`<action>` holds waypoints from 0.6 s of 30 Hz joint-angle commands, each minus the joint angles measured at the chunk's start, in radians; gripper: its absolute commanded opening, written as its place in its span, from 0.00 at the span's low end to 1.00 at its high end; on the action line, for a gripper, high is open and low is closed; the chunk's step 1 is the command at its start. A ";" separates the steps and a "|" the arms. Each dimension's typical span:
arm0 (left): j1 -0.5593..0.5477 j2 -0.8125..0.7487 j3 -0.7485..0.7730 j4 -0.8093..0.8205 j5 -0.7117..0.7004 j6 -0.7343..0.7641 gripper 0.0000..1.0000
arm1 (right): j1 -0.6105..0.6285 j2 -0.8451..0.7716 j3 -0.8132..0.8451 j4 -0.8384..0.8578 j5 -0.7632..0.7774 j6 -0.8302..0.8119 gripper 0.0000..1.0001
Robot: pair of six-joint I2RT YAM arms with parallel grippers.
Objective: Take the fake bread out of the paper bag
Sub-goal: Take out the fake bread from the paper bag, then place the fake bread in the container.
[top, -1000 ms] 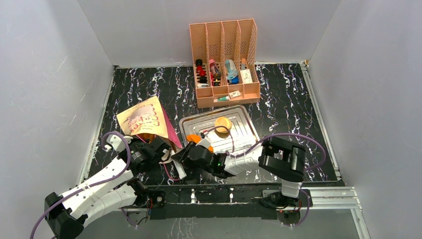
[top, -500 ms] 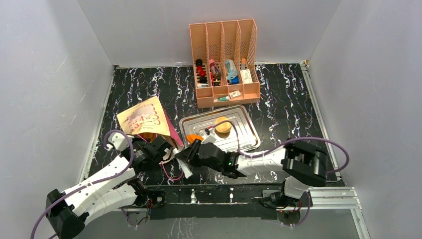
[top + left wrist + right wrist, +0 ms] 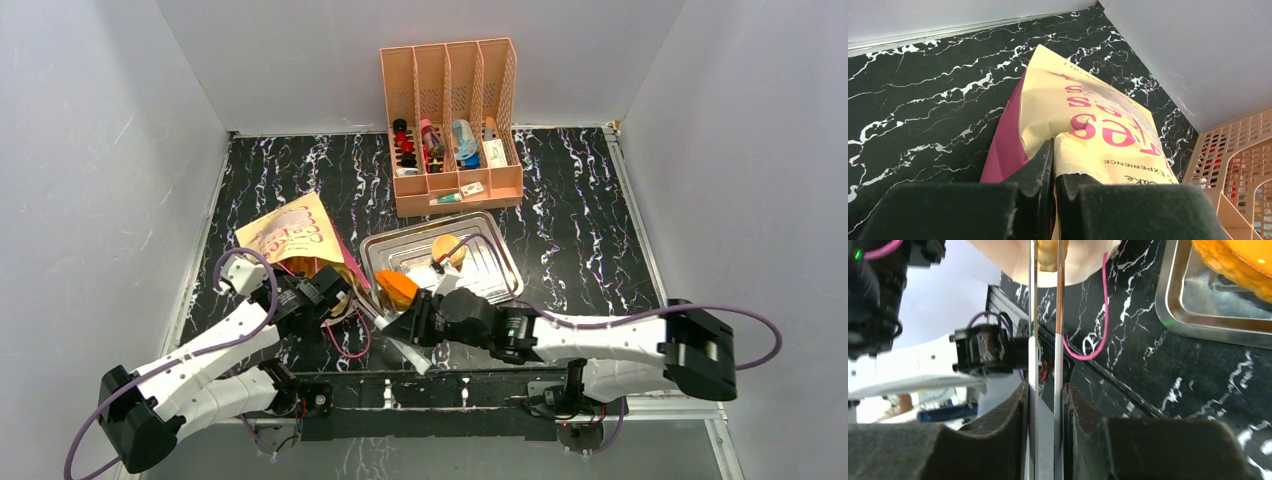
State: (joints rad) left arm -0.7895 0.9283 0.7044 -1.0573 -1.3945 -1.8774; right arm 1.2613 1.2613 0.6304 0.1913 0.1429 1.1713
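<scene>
LEFT GRIPPER (image 3: 1053, 150): clamped tight on rim of paper bag (image 3: 1098, 120) | BAG: lying near-left, just left of metal tray (image 3: 495, 270) | FAKE BREAD (image 3: 397, 290): orange, at tray's near-left corner | RIGHT GRIPPER (image 3: 1046, 270): fingers close together, grip impossible to tell

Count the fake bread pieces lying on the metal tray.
2. An orange piece lies at the tray's near-left corner, and a tan bun sits near its far middle. Others may be hidden in the paper bag.
</scene>
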 commanded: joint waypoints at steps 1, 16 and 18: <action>-0.001 0.015 0.045 -0.064 -0.069 -0.041 0.03 | 0.004 -0.168 0.028 -0.155 -0.051 -0.172 0.00; 0.012 0.035 0.053 -0.105 -0.084 -0.081 0.04 | 0.007 -0.544 0.028 -0.586 0.143 -0.245 0.00; 0.012 0.039 0.057 -0.109 -0.085 -0.081 0.03 | 0.006 -0.539 0.033 -0.606 0.197 -0.263 0.00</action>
State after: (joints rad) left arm -0.7845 0.9611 0.7261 -1.1339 -1.4181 -1.9331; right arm 1.2659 0.7372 0.6296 -0.3698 0.1791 0.9463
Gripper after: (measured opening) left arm 0.033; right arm 0.208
